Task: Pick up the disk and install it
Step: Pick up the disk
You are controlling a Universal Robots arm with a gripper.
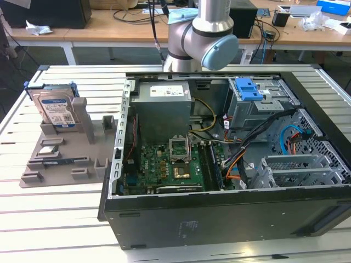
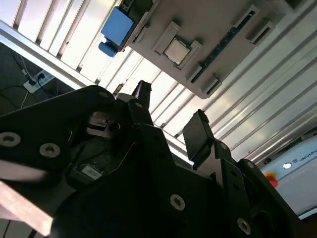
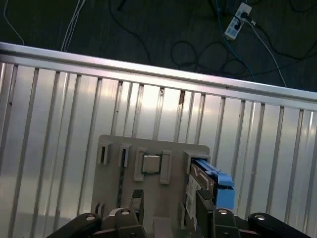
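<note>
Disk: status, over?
Gripper open, empty, over the grey tray. Disk upright in a tray slot, beside the computer case, not gripped. Nothing seen blocking it.

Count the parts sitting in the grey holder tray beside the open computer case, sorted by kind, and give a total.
disk: 1
processor chip: 1
memory stick: 1
Total: 3
</note>
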